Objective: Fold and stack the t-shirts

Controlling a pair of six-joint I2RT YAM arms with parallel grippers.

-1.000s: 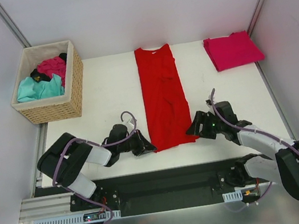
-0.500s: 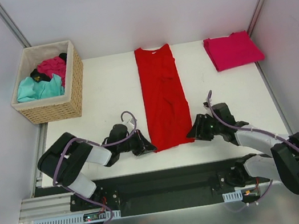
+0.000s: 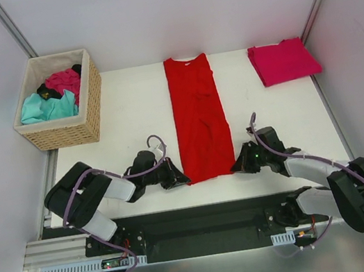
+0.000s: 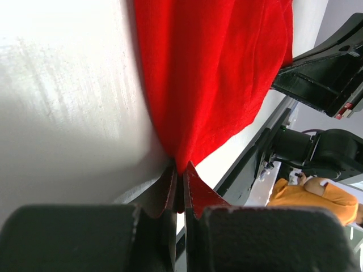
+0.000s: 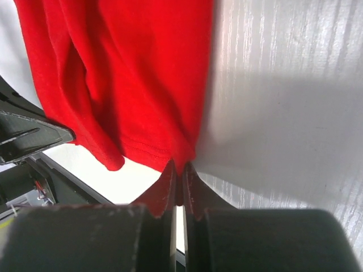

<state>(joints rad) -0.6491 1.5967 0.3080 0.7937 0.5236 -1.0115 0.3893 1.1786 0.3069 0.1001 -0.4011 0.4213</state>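
Note:
A bright red t-shirt [image 3: 198,115] lies on the white table as a long narrow strip, collar at the far end. My left gripper [image 3: 184,177] is shut on its near left hem corner, and the pinched red t-shirt [image 4: 210,73] fills the left wrist view above the left gripper [image 4: 181,169]. My right gripper [image 3: 235,167] is shut on the near right hem corner; the right wrist view shows the red t-shirt [image 5: 130,73] nipped in the right gripper [image 5: 179,168]. A pinkish crimson t-shirt [image 3: 284,60] lies folded at the far right.
A tan wicker basket [image 3: 61,101] stands at the far left, holding a teal t-shirt [image 3: 46,107], a magenta one [image 3: 63,80] and a bit of black cloth [image 3: 46,91]. Grey walls close in on both sides. The table's near edge [image 3: 208,202] runs just behind the arms.
My right gripper has slid left to the shirt's near right corner and shut on it. The left gripper and the shirt have stayed where they were.

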